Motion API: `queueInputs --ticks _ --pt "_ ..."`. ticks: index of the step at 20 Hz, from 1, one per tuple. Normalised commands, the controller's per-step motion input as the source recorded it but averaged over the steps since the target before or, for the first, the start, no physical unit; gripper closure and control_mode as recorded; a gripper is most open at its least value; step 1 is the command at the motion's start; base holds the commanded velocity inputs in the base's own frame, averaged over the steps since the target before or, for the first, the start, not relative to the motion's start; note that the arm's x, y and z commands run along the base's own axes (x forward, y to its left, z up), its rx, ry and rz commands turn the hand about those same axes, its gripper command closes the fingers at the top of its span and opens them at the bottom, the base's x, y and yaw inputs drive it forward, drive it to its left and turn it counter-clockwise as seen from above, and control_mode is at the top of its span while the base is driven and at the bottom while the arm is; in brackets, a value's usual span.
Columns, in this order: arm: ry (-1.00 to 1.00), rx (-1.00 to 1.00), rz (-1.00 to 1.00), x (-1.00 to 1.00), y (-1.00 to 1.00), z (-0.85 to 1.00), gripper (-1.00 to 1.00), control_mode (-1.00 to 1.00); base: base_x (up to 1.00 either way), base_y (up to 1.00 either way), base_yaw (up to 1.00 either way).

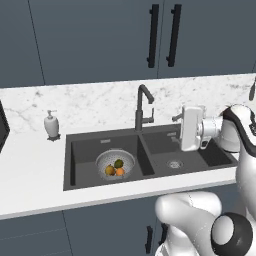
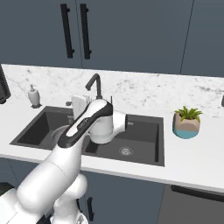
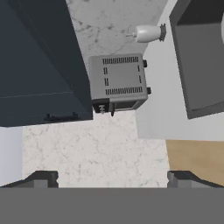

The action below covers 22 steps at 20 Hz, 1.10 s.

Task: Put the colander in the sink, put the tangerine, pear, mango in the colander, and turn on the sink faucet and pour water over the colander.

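White soap dispenser (image 1: 51,124) stands on the marble counter (image 1: 35,170) at approx 9 o'clock in left base view, w/ dark cabinets (image 1: 100,35) above at 12. Right base view: potted plant (image 2: 187,122) in teal pot at 3 o'clock. Hand view: grey toaster (image 3: 118,82) near centre, rolled sideways.

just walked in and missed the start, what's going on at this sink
A white robot arm is working at a dark double sink. The colander already sits in the left basin with the tangerine, pear and mango inside it. The arm's hand hangs over the right basin, beside the sink faucet. The gripper holds nothing and its jaws stand wide apart. No water runs from the spout, so turning on the faucet looks like the step left.
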Motion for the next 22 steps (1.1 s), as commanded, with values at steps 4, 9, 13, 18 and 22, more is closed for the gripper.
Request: queueInputs --ticks 4,9,13,18,22 --pt "0.01 0.00 0.00 0.34 0.00 0.07 -1.00 -1.00 0.00 0.00 0.00" --pt "0.00 0.00 0.00 0.32 0.00 0.00 -1.00 -1.00 0.00 0.00 0.00" --pt "0.00 0.00 0.00 0.44 -0.02 0.00 -1.00 -1.00 0.00 0.00 0.00" --pt "0.00 0.00 0.00 0.23 0.00 0.00 -1.00 -1.00 0.00 0.00 0.00" --pt "0.00 0.00 0.00 0.18 -0.03 0.00 -1.00 -1.00 0.00 0.00 0.00"
